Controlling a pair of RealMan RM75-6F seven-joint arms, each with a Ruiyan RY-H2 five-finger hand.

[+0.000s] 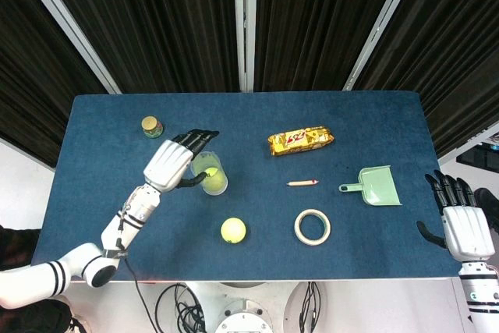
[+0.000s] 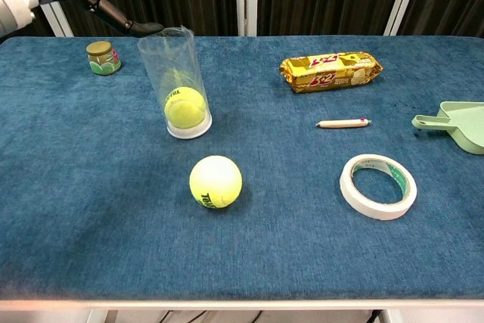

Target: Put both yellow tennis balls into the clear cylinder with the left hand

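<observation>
One yellow tennis ball [image 2: 186, 107] lies at the bottom of the clear cylinder [image 2: 175, 81], which leans slightly left; from above the ball shows inside the cylinder [image 1: 210, 173]. My left hand [image 1: 176, 161] hovers just left of the cylinder's rim with fingers spread and holds nothing; the chest view catches its dark fingers [image 2: 121, 19] and part of its white hand and arm at the top left. The second tennis ball [image 2: 215, 181] rests on the blue cloth in front of the cylinder, also seen as the ball [image 1: 233, 230] from above. My right hand [image 1: 461, 222] stays off the table's right edge, fingers extended.
A small jar [image 2: 103, 57] stands left of the cylinder. A snack packet [image 2: 330, 70], a pencil [image 2: 343, 122], a tape roll [image 2: 377, 185] and a green dustpan [image 2: 457, 124] occupy the right half of the blue table [image 2: 91, 209].
</observation>
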